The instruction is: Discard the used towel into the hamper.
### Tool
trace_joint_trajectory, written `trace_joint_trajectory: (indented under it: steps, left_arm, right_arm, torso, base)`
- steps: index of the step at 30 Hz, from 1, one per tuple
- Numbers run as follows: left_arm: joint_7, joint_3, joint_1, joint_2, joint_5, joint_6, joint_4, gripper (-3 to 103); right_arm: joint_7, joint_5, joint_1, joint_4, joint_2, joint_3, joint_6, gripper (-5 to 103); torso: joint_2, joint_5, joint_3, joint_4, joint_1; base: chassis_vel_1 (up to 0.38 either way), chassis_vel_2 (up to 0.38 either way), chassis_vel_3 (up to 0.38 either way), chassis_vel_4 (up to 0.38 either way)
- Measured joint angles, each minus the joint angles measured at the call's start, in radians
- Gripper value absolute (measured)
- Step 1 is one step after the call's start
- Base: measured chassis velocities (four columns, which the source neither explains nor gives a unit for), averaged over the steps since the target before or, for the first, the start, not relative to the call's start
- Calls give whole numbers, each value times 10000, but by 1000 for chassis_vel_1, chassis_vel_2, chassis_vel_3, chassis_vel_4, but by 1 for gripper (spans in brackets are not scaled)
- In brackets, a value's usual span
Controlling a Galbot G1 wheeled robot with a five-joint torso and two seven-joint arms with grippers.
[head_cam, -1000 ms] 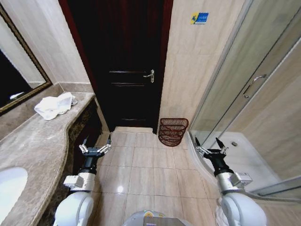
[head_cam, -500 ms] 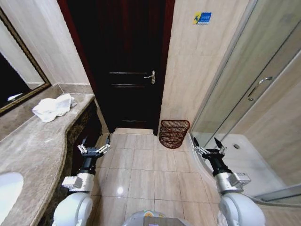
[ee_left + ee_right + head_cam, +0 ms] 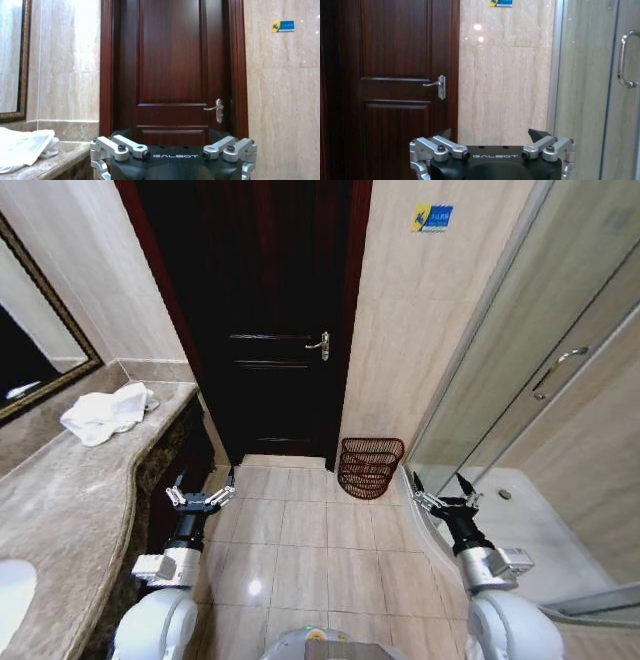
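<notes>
While both arms hang low over the floor tiles, the left gripper (image 3: 202, 495) at seven o'clock and the right gripper (image 3: 441, 493) at five both have jaws spread, empty. White towel (image 3: 100, 414) lies on the marble tabletop (image 3: 70, 510) at ten o'clock — hamper (image 3: 369, 468) stands on the floor beside the door (image 3: 265, 320), just right of centre.

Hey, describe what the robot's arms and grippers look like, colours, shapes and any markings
Both arms have rounded white shells lower down, a silver-grey block at the wrist, then a black cylindrical section. The left gripper and right gripper each carry silver metal linkages with dark bolts and slim pointed black fingers. In the wrist views the black gripper base bears white GALBOT lettering.
</notes>
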Motion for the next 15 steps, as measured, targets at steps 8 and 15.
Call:
trace_joint_trajectory:
  steps: [8, 15]
  left_arm:
    - [1, -28, 32, 29, -133, 0, 7, 100]
    - [69, -38, 71, 20, -151, -103, 37, 100]
  right_arm:
    - [-17, -9, 17, -47, 70, -76, -3, 100]
    - [-64, -5, 6, -58, 75, -83, 5, 100]
  torso:
    - [0, 1, 0, -2, 0]
    - [0, 0, 0, -1, 0]
  base:
    - [-61, 58, 69, -52]
    - [-48, 67, 62, -56]
